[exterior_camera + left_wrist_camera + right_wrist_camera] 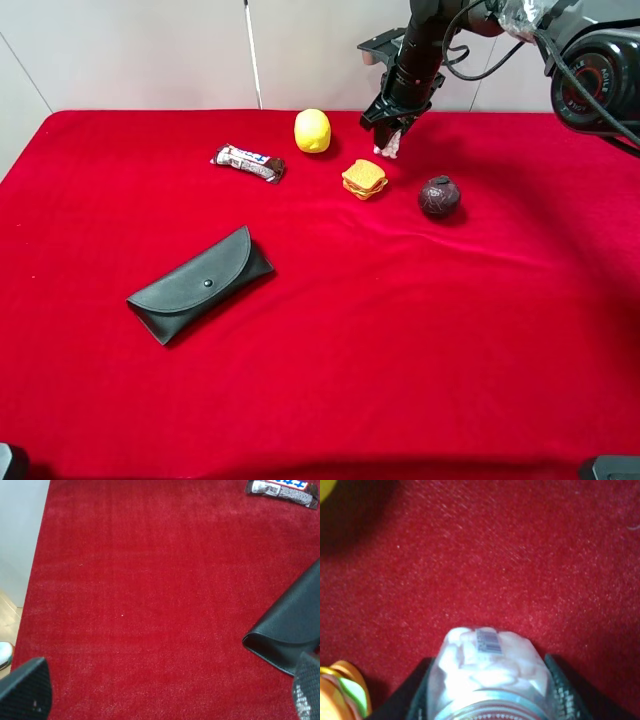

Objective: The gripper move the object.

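My right gripper [390, 143] hangs from the black arm at the back of the red table, shut on the clear pill jar [388, 147]. In the right wrist view the jar [490, 675] fills the space between the black fingers [565, 695], white pills and a barcode label showing, with its silver cap rim at the edge. It is just above the cloth, behind the toy sandwich [364, 179]. My left gripper [170, 695] is open over bare cloth at the front left; only its two fingertips [27, 687] show.
On the red cloth [400, 330] lie a yellow lemon [312, 130], a chocolate bar [249, 162], a dark brown ball [439, 196] and a black glasses case [200, 283]. The case [290, 630] and the bar [280, 490] also show in the left wrist view.
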Robot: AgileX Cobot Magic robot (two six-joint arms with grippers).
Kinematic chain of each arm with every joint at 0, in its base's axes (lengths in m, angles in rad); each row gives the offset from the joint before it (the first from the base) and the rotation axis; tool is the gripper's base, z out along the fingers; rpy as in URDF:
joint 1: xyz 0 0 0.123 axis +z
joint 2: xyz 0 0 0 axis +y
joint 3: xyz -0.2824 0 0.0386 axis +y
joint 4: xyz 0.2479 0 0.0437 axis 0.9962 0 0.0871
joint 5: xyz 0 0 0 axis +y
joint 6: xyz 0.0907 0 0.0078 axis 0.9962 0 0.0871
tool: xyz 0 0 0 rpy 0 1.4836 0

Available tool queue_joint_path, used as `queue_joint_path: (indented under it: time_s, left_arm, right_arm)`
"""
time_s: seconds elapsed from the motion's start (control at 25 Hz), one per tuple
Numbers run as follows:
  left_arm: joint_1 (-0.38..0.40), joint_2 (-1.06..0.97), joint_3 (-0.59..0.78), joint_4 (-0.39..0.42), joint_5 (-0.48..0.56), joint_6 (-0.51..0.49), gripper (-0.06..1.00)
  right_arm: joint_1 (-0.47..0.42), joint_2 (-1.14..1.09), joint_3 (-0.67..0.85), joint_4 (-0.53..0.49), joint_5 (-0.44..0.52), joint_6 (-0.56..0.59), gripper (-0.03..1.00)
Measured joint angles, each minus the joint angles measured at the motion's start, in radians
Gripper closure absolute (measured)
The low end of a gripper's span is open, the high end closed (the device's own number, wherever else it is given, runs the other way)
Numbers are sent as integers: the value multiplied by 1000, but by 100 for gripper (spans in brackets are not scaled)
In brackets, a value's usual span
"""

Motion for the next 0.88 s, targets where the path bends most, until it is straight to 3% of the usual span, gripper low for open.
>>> queue_joint_path:
  time_s: [0.24,0.32,0.72,0.88]
  left_arm:
    - [0,0,0,0,0,0,-1]
    - [0,0,0,0,0,0,-1]
    - [0,0,0,0,0,0,-1]
    - [0,0,0,0,0,0,-1]
  right_arm:
    - [0,0,0,0,-23,-7,34]
    - [0,0,0,0,-26,-7,30]
    - [0,-2,0,-1,-38,-7,27]
    - [3,-14,0,-5,3,-7,27]
